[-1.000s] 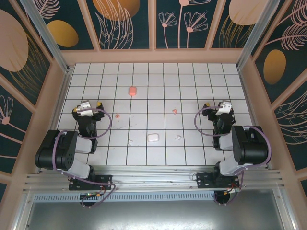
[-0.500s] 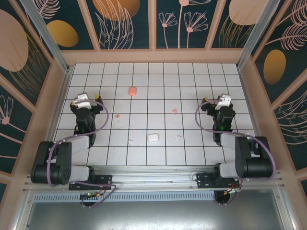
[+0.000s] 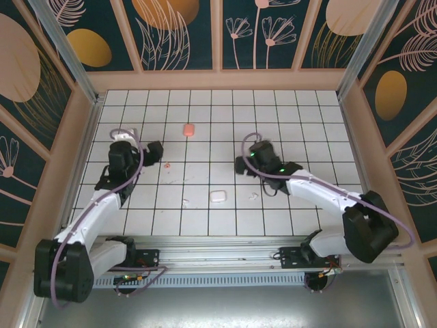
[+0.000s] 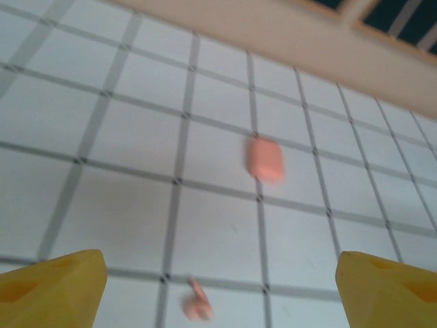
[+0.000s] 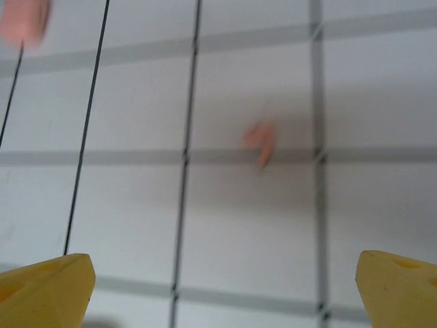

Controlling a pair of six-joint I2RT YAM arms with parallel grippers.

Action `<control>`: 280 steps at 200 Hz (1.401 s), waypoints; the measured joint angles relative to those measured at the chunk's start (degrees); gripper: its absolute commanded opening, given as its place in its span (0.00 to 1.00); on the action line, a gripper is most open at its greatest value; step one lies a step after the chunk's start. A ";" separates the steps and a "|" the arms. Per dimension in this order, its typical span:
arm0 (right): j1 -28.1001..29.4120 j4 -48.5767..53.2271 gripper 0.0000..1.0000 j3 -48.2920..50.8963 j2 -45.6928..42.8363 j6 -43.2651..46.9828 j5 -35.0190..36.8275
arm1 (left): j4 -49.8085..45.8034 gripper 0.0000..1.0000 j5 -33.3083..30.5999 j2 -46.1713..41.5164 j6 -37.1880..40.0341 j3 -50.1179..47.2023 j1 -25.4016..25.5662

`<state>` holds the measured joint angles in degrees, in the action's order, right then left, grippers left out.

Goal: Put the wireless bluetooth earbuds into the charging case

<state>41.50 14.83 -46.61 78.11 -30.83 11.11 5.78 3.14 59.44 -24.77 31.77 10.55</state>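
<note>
— Where do our buds lie?

— All four are loose on the worktop (image 3: 307, 116). The left pink bud (image 4: 197, 307) lies left of the middle, just ahead of the left gripper (image 4: 220, 277). The right pink bud (image 5: 261, 140) lies right of the middle, ahead of the right gripper (image 5: 222, 280). Toward the near edge, the left white bud (image 3: 186, 202) and right white bud (image 3: 254, 196) flank the white case (image 3: 218, 196). The pink case (image 3: 189, 129) rests toward the far edge.

— And our jaws?

— Both pairs are spread wide, holding nothing.

— How do we expect a bud to handle?

— We judge it very light, hard and smooth, so a nudge from one finger may make it skid or flip. We'd pinch across the rounded head, low to the tile, rather than the thin stem.

— Are the cases ready?

— We cannot tell whether either lid is up; they are too small.

— What about the surface and the room?

— The worktop is flat white tile with dark lines, and the white buds barely stand out on it. Patterned walls (image 3: 181, 34) fence three sides, well apart from everything, so we judge both arms have room.
</note>
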 measured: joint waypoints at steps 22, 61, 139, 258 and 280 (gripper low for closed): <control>9.07 6.47 0.99 -5.20 6.25 -6.45 -2.43 | -4.15 0.83 2.95 -5.75 -3.50 -3.41 3.93; 17.11 14.58 0.99 -19.19 21.51 -11.76 -4.68 | -10.84 0.82 4.17 -12.04 -7.34 -6.86 5.35; 18.10 22.60 0.95 -25.94 29.70 -16.11 -6.25 | -15.45 0.79 6.91 -8.92 -7.93 -6.75 6.43; 16.70 25.38 0.66 -26.71 32.87 -16.48 -6.86 | -15.39 0.99 8.70 2.29 -2.97 0.83 6.73; 16.39 25.29 0.64 -26.69 32.79 -16.39 -7.28 | -15.39 0.99 8.41 1.44 -2.84 0.81 6.73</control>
<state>57.89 40.12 -73.30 110.89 -47.22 3.84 -9.61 11.55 60.88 -27.62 32.58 17.28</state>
